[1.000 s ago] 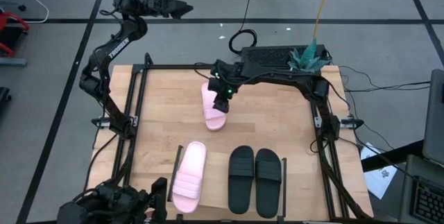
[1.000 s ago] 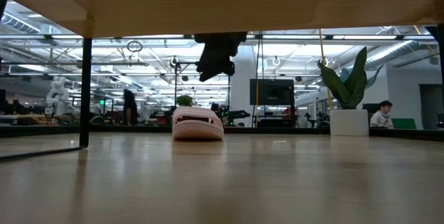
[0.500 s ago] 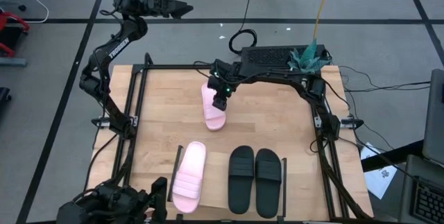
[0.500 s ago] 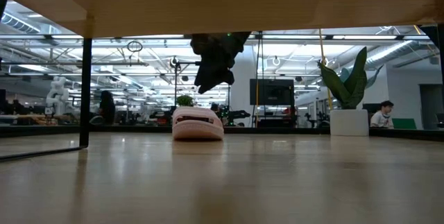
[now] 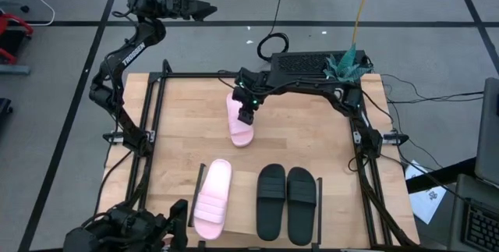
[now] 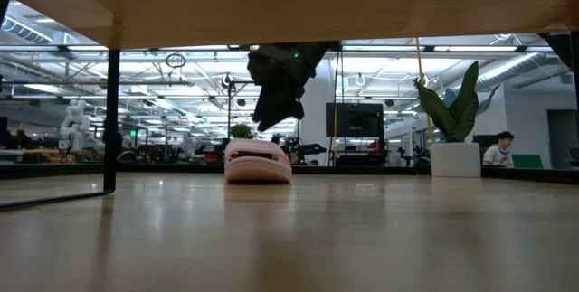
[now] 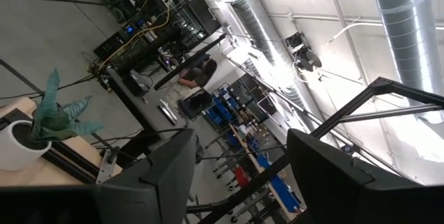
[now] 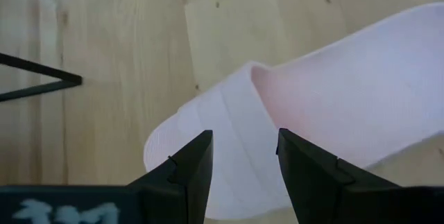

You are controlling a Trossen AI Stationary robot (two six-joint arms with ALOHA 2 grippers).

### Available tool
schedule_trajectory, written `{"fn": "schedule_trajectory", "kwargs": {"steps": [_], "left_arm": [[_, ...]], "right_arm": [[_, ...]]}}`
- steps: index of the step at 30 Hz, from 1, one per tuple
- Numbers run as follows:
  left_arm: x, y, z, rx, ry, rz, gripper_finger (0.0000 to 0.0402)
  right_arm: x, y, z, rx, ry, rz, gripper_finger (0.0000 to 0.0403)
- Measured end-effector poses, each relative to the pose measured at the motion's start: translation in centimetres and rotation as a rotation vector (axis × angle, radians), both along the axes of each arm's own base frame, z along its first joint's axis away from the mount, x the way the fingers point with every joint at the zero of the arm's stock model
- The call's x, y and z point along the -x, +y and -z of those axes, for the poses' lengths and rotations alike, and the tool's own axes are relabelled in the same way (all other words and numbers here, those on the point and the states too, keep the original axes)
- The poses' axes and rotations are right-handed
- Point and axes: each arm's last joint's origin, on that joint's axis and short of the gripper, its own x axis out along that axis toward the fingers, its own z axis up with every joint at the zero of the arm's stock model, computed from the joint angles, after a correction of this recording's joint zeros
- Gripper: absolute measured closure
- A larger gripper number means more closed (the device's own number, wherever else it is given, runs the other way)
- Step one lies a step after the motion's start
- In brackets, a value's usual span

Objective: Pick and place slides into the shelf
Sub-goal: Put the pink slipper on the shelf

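Observation:
One pale pink slide (image 5: 240, 123) lies sole down on the wooden tabletop near its far edge; it also shows in the low view (image 6: 258, 161) and the right wrist view (image 8: 333, 92). My right gripper (image 5: 248, 113) hangs open just above its strap (image 8: 229, 134), touching nothing. The other pink slide (image 5: 211, 199) and the two black slides (image 5: 286, 202) lie side by side on the raised shelf board (image 5: 243, 209) at the near edge. My left gripper (image 5: 204, 7) is open and held high beyond the table's far left corner.
Black metal rails (image 5: 150, 119) run along the table's left and right sides. A potted plant (image 5: 345, 65) and a black box (image 5: 300, 63) stand at the far right. The shelf board has free room between the pink and black slides.
My right gripper has gone down toward the pink slide at the far edge and a little toward the table's far side, staying open. The slide has not moved.

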Motion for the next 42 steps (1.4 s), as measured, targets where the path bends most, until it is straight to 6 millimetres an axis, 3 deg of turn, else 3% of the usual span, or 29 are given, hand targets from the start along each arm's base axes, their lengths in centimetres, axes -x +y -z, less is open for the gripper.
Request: {"fn": "schedule_trajectory", "kwargs": {"steps": [6,24,31,42], "left_arm": [[0.0,0.0,0.0,0.004,0.001,0.002,0.0174],[-0.1,0.0,0.0,-0.001,0.000,0.002,0.0174],[-0.1,0.0,0.0,-0.001,0.000,0.002,0.0174],[-0.1,0.0,0.0,0.000,0.000,0.002,0.0174]], "right_arm": [[-0.5,-0.1,1.9,-0.042,0.030,-0.001,0.0252],[0.0,-1.5,1.4,-0.011,0.022,0.061,0.0252],[0.0,-1.5,2.3,-0.010,0.038,0.091,0.0252],[0.8,-0.7,4.6,-0.191,0.054,0.054,0.0252]]}}
